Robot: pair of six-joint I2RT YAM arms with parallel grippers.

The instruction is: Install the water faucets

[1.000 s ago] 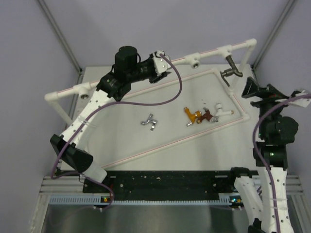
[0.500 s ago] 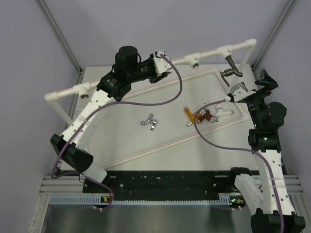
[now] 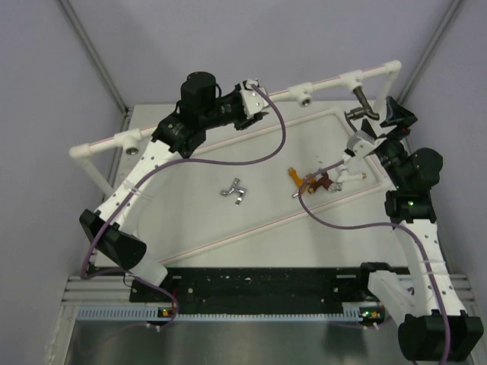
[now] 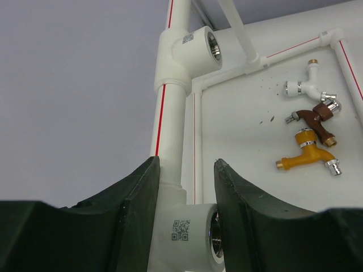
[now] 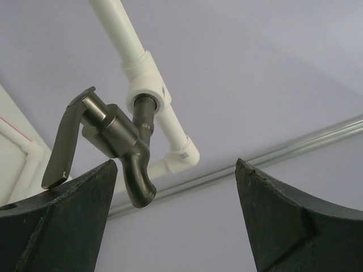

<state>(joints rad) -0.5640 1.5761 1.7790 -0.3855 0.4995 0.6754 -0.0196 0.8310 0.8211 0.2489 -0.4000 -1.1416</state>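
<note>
A dark grey faucet (image 3: pixel 364 108) (image 5: pixel 113 139) is screwed into the white socket (image 5: pixel 148 96) at the right end of the raised pipe. My right gripper (image 3: pixel 386 122) (image 5: pixel 176 163) hangs open just in front of it. The spout shows close beside its left finger, without contact. Silver (image 3: pixel 236 190), orange-gold (image 3: pixel 299 181) (image 4: pixel 309 156), reddish-brown (image 3: pixel 323 182) (image 4: pixel 315 116) and white (image 3: pixel 346 171) (image 4: pixel 306 85) faucets lie loose on the table. My left gripper (image 3: pixel 257 99) (image 4: pixel 186 160) is shut on a pipe socket (image 4: pixel 187 232), one finger behind the pipe and the other on the threaded mouth.
The white pipe frame (image 3: pixel 190 122) crosses the back of the table on raised legs. It carries more sockets with nothing in them (image 3: pixel 307 95) (image 4: pixel 190 48). A flat pipe loop (image 3: pixel 289 217) lies around the loose faucets. Cage posts and purple walls stand close behind.
My right arm has swung from the table's right edge up and left to the dark grey faucet, and its jaws have narrowed a little. The left arm has not moved.
</note>
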